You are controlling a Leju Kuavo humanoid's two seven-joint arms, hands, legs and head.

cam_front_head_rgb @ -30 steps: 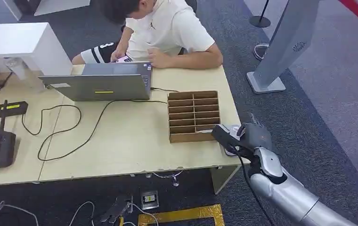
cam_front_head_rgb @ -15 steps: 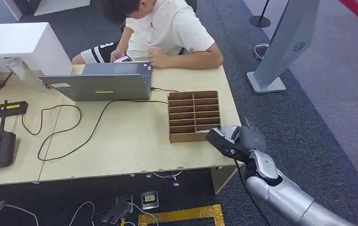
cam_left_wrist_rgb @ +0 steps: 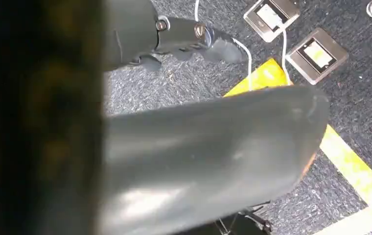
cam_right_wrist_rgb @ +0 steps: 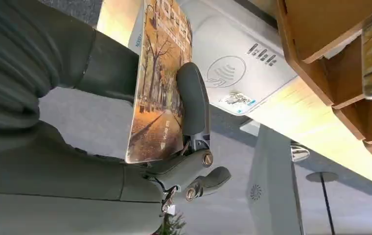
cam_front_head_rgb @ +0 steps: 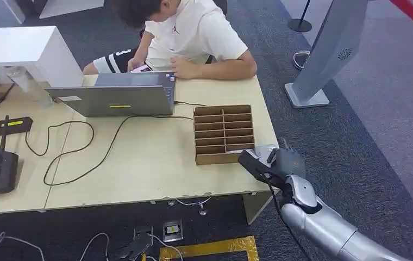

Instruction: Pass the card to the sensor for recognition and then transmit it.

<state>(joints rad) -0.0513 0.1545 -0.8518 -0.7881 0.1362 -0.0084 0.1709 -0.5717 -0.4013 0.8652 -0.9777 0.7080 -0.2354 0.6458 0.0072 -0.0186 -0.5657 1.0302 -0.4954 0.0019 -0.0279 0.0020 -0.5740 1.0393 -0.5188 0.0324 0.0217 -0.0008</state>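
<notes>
Card being held at the sensor

The card [cam_right_wrist_rgb: 159, 93] is being gripped by the right robot hand [cam_front_head_rgb: 280, 163] just beside the white sensor [cam_right_wrist_rgb: 233, 68] on the desk [cam_front_head_rgb: 155, 163] edge.

Glossy printed card [cam_right_wrist_rgb: 158, 98], smooth white plastic sensor [cam_right_wrist_rgb: 238, 63], matt wood organiser [cam_front_head_rgb: 224, 134], pale laminate table [cam_front_head_rgb: 139, 163].

right robot hand [cam_front_head_rgb: 272, 163] w/ card [cam_right_wrist_rgb: 159, 88] now further left over the table [cam_front_head_rgb: 155, 163] corner vs 1 s ago, closer to the wooden organizer [cam_front_head_rgb: 224, 134], covering more of the white sensor [cam_right_wrist_rgb: 238, 63], forearm shifted left too
</notes>
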